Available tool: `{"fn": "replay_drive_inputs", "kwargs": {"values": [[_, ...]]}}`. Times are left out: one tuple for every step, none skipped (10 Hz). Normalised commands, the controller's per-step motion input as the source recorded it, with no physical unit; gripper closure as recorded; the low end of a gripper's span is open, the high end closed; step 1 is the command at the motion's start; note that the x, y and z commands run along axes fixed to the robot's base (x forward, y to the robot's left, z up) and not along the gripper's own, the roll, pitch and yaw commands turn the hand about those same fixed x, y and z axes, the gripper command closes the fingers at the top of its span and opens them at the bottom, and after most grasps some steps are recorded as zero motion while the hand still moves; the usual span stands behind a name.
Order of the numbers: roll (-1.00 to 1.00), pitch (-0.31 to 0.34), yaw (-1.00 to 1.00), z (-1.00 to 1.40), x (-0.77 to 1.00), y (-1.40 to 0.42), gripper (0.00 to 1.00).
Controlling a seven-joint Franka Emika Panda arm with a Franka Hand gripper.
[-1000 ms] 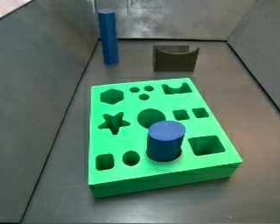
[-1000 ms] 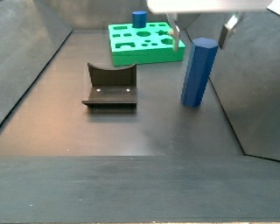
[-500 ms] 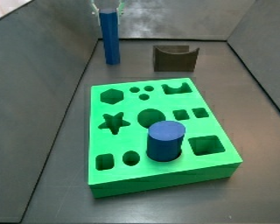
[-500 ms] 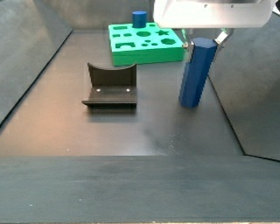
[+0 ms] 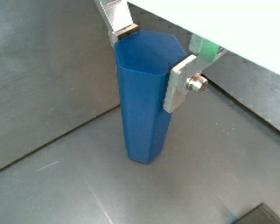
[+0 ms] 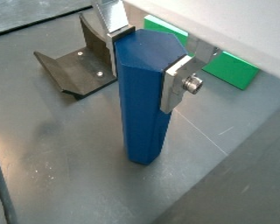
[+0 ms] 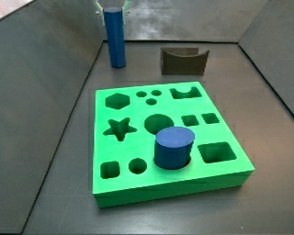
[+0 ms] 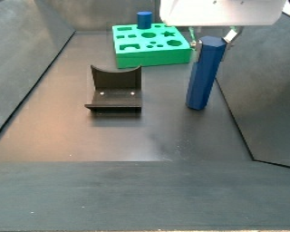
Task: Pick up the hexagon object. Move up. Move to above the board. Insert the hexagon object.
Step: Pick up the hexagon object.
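The hexagon object (image 8: 203, 77) is a tall blue faceted rod standing upright on the dark floor, apart from the board. It also shows in a side view (image 7: 114, 41) at the far back left. My gripper (image 8: 213, 40) is over its top. In both wrist views the gripper (image 5: 150, 52) (image 6: 147, 59) has one silver finger on each side of the rod's upper end, pressed against its faces. The board (image 7: 223, 174) is a bright green block with shaped holes; it shows as well in a side view (image 8: 154, 56) and a wrist view (image 6: 234, 68).
A short wide blue cylinder (image 7: 175, 147) stands in a hole of the board, seen too in a side view (image 8: 144, 18). The dark fixture (image 8: 113, 91) stands on the floor beside the rod (image 6: 78, 66) (image 7: 184, 61). Grey walls enclose the floor.
My gripper has come down over the rod's top and its fingers have drawn in against it. The rod has not moved, and little differs over the last half second.
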Motion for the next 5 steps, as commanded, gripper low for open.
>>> {"fn": "replay_drive_inputs", "kwargs": {"values": [[0.0, 0.0, 0.0, 0.0, 0.0, 0.0, 1.0], [0.0, 0.0, 0.0, 0.0, 0.0, 0.0, 1.0], [0.0, 0.0, 0.0, 0.0, 0.0, 0.0, 1.0], [0.0, 0.0, 0.0, 0.0, 0.0, 0.0, 1.0], [0.0, 0.0, 0.0, 0.0, 0.0, 0.0, 1.0]]}}
